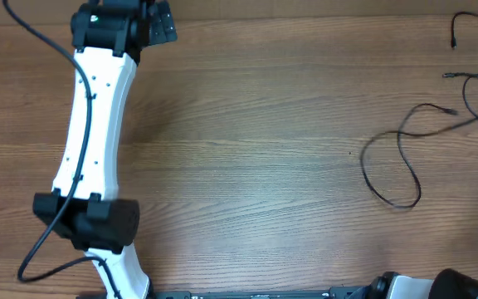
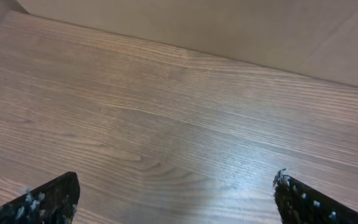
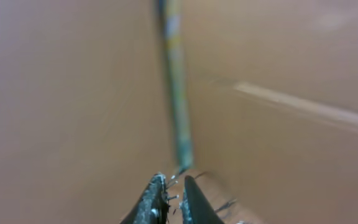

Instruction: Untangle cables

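The cables point(image 1: 405, 133) are thin black loose strands on the wooden table at the right edge of the overhead view, with a loop point(image 1: 392, 178) nearest the middle and small plug ends point(image 1: 453, 41) farther back. My left gripper point(image 2: 176, 180) is open and empty over bare wood, at the far left of the table point(image 1: 152, 18), well away from the cables. My right gripper point(image 3: 173, 182) has its fingers almost together with nothing clearly between them. Its view is blurred. The right gripper is not seen in the overhead view.
The white left arm point(image 1: 90, 124) stretches along the left side of the table, with thick black robot cables point(image 1: 36, 249) beside it. The right arm's base point(image 1: 455, 286) shows at the bottom right. A blurred greenish vertical strip point(image 3: 176, 93) crosses the right wrist view.
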`<state>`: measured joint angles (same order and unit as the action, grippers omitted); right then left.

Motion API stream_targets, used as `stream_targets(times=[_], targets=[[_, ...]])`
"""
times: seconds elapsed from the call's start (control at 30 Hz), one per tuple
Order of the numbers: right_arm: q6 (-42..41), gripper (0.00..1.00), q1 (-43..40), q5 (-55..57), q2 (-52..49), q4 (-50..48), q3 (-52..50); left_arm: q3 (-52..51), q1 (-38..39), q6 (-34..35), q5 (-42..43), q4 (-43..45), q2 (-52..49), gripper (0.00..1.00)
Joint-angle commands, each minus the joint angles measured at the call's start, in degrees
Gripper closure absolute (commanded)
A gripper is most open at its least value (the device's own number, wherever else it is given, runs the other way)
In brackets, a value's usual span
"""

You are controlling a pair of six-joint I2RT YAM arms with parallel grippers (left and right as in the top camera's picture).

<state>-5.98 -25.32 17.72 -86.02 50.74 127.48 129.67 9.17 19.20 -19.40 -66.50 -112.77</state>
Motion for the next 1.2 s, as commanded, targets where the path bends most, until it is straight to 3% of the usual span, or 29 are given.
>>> stream_targets(times=[0.0, 0.1, 0.13, 0.2, 0.23, 0.53, 0.83, 1.03, 1.17], targets=[[0.04, 0.93, -5.75, -4.81, -1.77, -0.9, 0.46, 0.42, 1.27, -1.31, 0.96, -0.87, 4.2, 0.0], [-0.02, 0.9, -9.77, -11.78, -3.85, 1.38, 0.39, 0.42, 1.75, -1.49, 0.96, -1.4, 4.9, 0.0], [-0.09, 0.79, -10.23, -14.08, -4.57, 2.47, 0.24, 0.42, 1.75, -1.49, 0.98, -1.42, 4.9, 0.0], [-3.54, 0.1, -10.43, -17.77, -6.67, 5.46, -0.2, 0.42, 1.75, -1.46, 0.98, -1.46, 4.9, 0.0], [-6.73, 0.0, -10.21, -19.3, -7.93, 7.37, -0.37, 0.39, 1.75, -1.46, 1.05, -1.51, 4.87, 0.0], [-29.97, 0.0, 0.02, -23.26, -20.0, 20.72, -10.08, 0.39, 1.75, -1.46, 1.01, -2.93, 4.87, 0.0], [-30.73, 0.0, 17.9, -26.75, -21.68, 11.02, -35.41, 0.35, 1.73, -1.49, 0.98, -4.48, 4.87, 0.0], [-44.59, 0.0, 25.53, -23.34, -21.68, 3.72, -46.05, 0.35, 1.73, -3.5, 0.83, -5.86, 4.87, 0.0], [-57.79, 0.0, 27.67, -20.39, -21.68, 5.49, -48.63, 0.35, 1.73, -3.87, 0.83, -6.64, 4.87, 0.0]])
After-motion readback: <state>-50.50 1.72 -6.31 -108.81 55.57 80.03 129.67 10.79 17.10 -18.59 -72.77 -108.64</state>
